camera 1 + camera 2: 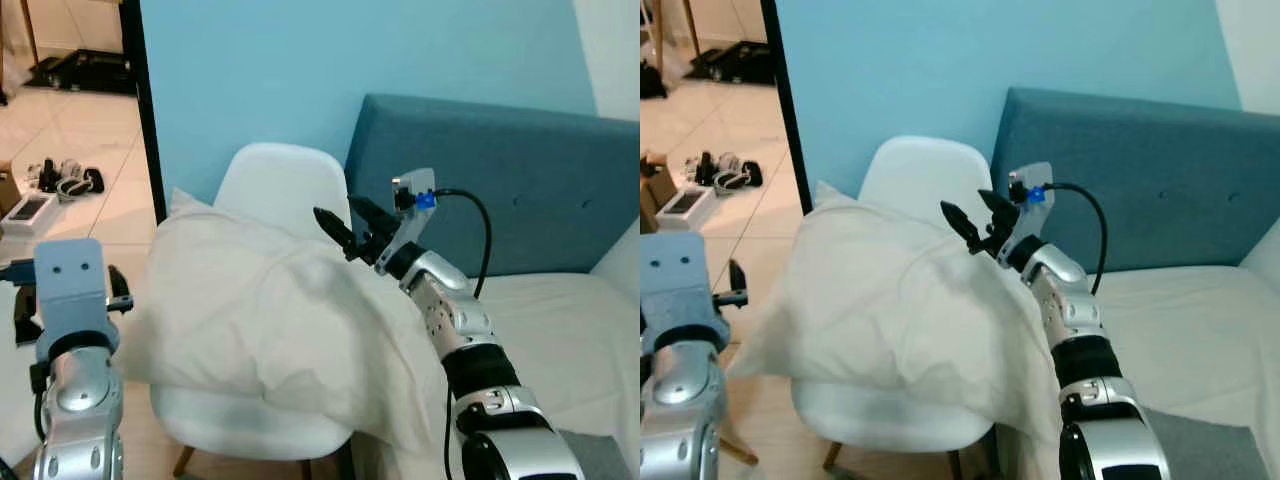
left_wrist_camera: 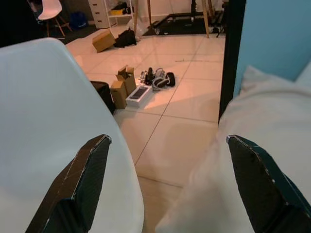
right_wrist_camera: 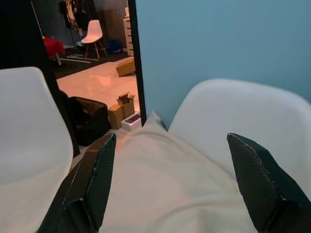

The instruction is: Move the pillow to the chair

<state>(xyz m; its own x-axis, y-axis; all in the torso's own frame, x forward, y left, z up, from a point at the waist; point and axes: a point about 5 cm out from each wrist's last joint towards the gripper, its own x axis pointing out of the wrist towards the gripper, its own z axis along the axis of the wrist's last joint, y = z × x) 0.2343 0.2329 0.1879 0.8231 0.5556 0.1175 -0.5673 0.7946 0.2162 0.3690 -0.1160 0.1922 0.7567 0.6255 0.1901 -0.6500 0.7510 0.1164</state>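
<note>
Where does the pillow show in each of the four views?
Left eye: pillow centre, draped over the white chair.
Right eye: centre-left, same chair behind.
Left wrist: right side.
Right wrist: lower centre, between the fingers.
Shared landmark: the blue wall.

I see my right arm stretched forward, its gripper (image 1: 345,222) with fingers spread apart. My left gripper (image 2: 165,184) is raised low at my side, fingers also wide.
</note>
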